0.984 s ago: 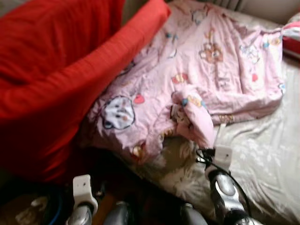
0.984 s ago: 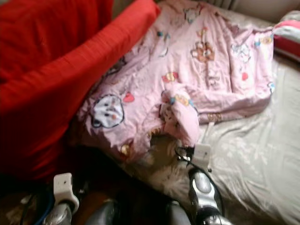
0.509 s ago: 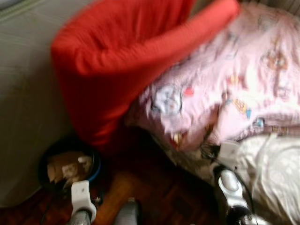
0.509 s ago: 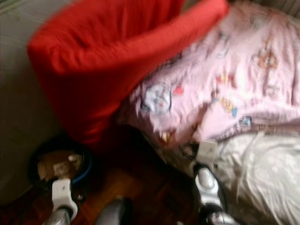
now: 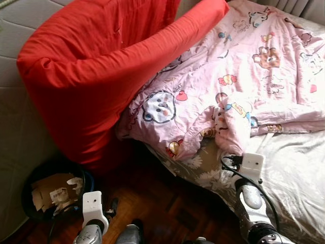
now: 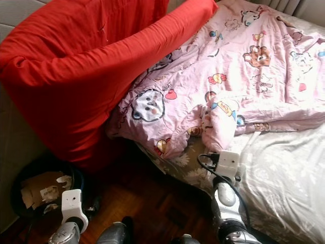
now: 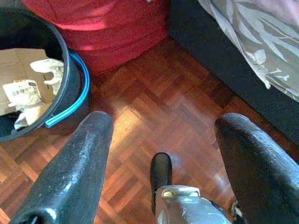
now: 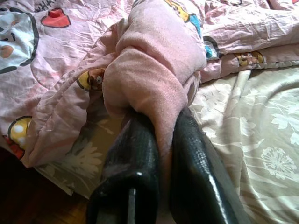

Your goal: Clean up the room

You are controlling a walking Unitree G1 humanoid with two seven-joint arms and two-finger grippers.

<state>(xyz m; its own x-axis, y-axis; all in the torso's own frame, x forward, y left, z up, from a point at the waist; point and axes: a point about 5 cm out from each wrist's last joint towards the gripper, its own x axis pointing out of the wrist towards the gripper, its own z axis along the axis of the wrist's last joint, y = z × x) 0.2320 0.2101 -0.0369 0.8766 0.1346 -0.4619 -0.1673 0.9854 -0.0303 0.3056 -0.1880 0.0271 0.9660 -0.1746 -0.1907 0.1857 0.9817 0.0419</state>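
The right claw (image 8: 161,140) is clenched on a bunched fold of the pink cartoon-print blanket (image 5: 244,66), its two black fingers (image 8: 131,163) pressed close with a thin pleat of cloth pinched between them and a fat roll of fabric bulging just past the tips. The pinch sits at the blanket's near hem, where the cloth hangs toward the edge of the bed (image 5: 294,178). From that hold the blanket spreads away across the bed's grey floral sheet (image 8: 252,140), rumpled and half unfolded, its left side running up against the big red cushion (image 5: 96,71) that stands at the left side of the bed.

The blanket looks soft, limp and fairly light for its spread. It will not keep any shape when lifted; it should trail, sag and drag over the sheet, and a single pinch probably gathers only one layer, so the rest may slide or pull the sheet along. A hold on a doubled hem or a corner would likely carry it better than a hold mid-panel, and the second arm could take the opposite corner to fold it.

The left claw (image 7: 161,140) hangs released, fingers wide apart, above the parquet floor (image 7: 154,107) beside the bed. Near it on that floor stands a dark bucket (image 7: 70,102) with a blue rim, holding cardboard and crumpled paper, just beside the base of the red cushion.
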